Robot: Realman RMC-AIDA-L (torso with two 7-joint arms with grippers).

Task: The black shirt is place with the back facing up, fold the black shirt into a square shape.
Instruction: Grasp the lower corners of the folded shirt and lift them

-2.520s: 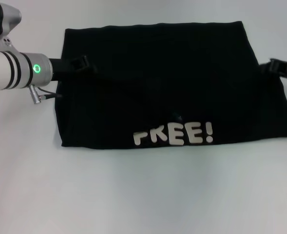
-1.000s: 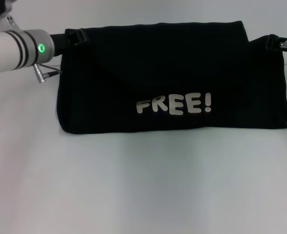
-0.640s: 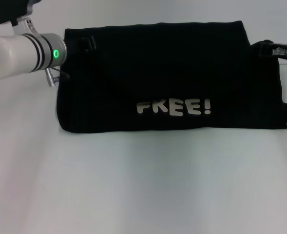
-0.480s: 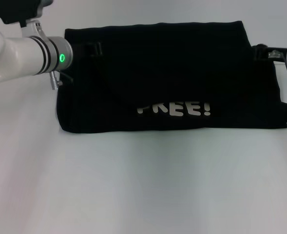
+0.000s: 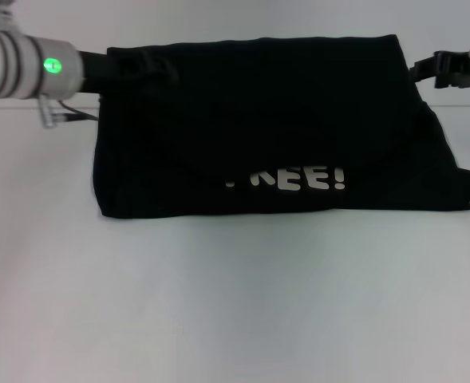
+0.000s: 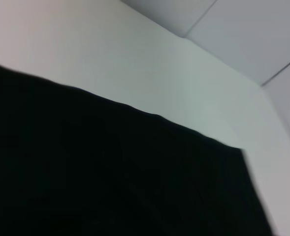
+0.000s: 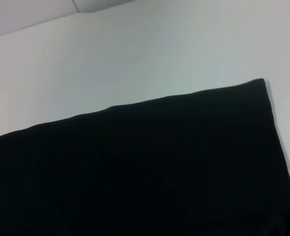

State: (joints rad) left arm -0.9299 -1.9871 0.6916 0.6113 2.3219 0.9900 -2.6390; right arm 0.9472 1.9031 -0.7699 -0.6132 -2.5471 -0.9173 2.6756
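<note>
The black shirt (image 5: 274, 128) is seen folded into a band on the counter (image 5: 235, 303), its lettering now partly hidden, while the right jaw is partly open and the state of the left cannot be told.

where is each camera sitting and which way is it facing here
Head view: on the head, facing forward and down at the black shirt on the white table; left gripper and right gripper show.
Left wrist view: on the left wrist, over the shirt's edge; no own body visible.
Right wrist view: likewise, right wrist.
All share the shirt.
</note>
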